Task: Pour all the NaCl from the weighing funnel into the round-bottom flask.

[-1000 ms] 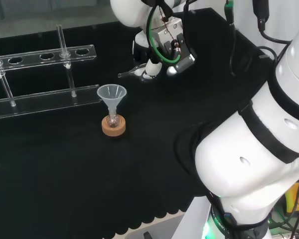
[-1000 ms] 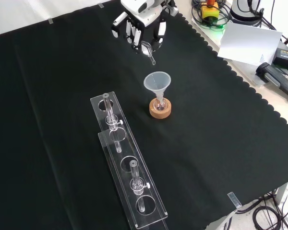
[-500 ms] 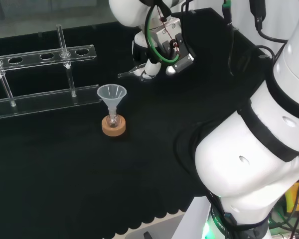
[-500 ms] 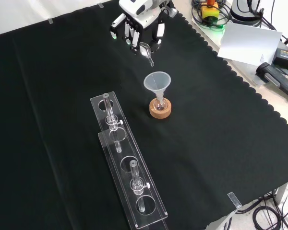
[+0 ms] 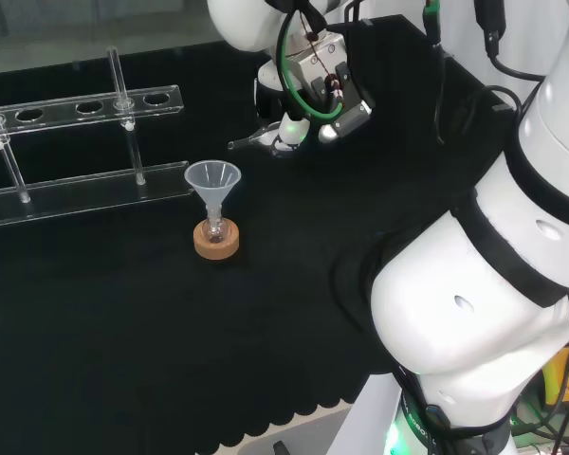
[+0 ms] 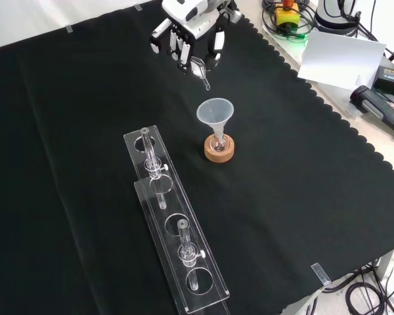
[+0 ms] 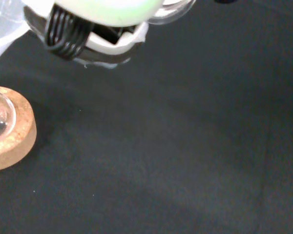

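Front view shows the hand [image 6: 192, 41] pinching the weighing funnel [image 6: 199, 68]; wrist view shows the cork stand [image 7: 10, 130].

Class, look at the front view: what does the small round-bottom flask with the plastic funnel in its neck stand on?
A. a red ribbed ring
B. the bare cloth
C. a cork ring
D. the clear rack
C: the round-bottom flask sits in a tan cork ring on the black cloth, apart from the clear rack.

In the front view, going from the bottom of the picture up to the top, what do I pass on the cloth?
Clear rack → cork ring with the round-bottom flask on it and a clear funnel in its neck → weighing funnel → hand holding it.
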Available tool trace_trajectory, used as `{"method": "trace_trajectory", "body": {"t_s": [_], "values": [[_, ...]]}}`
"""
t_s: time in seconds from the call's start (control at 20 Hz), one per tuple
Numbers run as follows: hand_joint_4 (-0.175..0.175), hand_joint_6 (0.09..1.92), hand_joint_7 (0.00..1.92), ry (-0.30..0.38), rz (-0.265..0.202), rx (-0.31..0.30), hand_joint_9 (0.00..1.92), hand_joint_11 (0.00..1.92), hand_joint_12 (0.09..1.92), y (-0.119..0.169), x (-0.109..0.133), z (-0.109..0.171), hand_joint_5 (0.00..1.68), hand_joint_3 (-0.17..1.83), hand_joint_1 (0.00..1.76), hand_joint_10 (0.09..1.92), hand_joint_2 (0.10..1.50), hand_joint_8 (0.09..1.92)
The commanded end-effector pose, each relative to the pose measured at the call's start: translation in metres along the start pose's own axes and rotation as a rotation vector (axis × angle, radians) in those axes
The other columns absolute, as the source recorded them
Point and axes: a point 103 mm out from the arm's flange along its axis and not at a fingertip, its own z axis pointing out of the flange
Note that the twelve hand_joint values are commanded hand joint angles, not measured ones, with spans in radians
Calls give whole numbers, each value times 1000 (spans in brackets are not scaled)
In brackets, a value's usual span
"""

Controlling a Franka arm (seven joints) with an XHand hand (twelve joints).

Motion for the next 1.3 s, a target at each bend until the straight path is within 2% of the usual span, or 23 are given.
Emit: {"method": "trace_trajectory", "body": {"t_s": [0.05,1.3], "values": [[175,579,1633,-17,-3,14,1260,0,1433,-1,-2,0,1323,677,1118,126,626,241],[175,586,1652,-127,-53,46,1271,0,1432,7,9,-22,1326,700,1119,122,612,232]]}}
